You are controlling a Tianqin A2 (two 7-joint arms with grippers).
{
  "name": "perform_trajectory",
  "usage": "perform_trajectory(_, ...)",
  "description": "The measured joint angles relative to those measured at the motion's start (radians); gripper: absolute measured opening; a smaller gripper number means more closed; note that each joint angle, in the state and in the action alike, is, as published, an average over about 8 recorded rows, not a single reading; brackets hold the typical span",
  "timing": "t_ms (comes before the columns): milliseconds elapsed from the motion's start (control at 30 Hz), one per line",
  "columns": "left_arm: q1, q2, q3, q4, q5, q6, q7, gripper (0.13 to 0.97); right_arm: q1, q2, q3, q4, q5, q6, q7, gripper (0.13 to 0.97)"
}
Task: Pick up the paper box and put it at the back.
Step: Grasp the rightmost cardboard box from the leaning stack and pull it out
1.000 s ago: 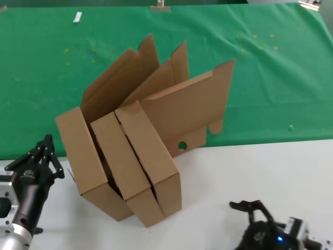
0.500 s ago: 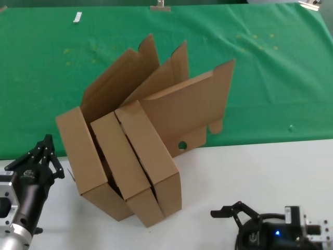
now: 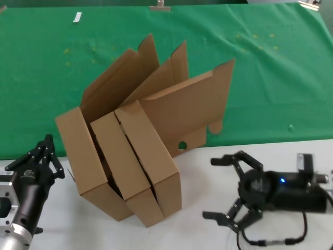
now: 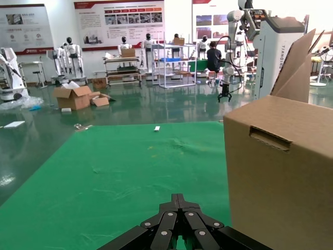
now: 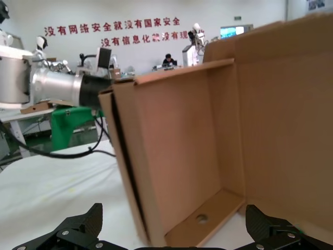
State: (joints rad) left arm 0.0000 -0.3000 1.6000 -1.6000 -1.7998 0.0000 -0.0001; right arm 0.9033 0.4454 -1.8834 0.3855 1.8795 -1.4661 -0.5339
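Note:
Three alike brown paper boxes stand on edge, packed side by side, straddling the front edge of the green cloth (image 3: 270, 78), lids raised. The rightmost paper box (image 3: 151, 153) has a tall lid (image 3: 192, 109) with a notch and a round hole. My right gripper (image 3: 208, 188) is open wide above the white table just right of that box, pointing at it. In the right wrist view the box's open inside (image 5: 208, 146) fills the space ahead of the spread gripper (image 5: 174, 234). My left gripper (image 3: 44, 151) is shut, parked left of the boxes; its wrist view shows it (image 4: 178, 198) beside the leftmost box (image 4: 281, 172).
The white tabletop (image 3: 93, 229) runs along the front. A small white piece (image 3: 77, 17) and a metal clip (image 3: 160, 6) lie at the cloth's far edge. The left arm (image 5: 52, 86) shows beyond the boxes in the right wrist view.
My right gripper has come up from the front edge and moved left toward the rightmost box, its fingers now spread wide. The left arm and the boxes have not moved.

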Motion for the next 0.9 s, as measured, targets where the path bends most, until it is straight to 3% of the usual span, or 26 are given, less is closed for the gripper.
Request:
perform_trajectory(333,0.0,0.0,0.0,0.0,0.0,0.0,0.0,0.144,0.192,-0.105,-0.026,-0.283,-0.1,-0.046,-0.1,0.966)
perform_trajectory(633,0.0,0.0,0.0,0.0,0.0,0.0,0.0,0.144,0.25,-0.163,-0.025,-0.353,-0.164,-0.01,-0.11,0.937)
perform_trajectory(900,0.0,0.0,0.0,0.0,0.0,0.0,0.0,0.157,0.261,-0.183,-0.013,-0.365,-0.196,0.018,-0.108,0.841)
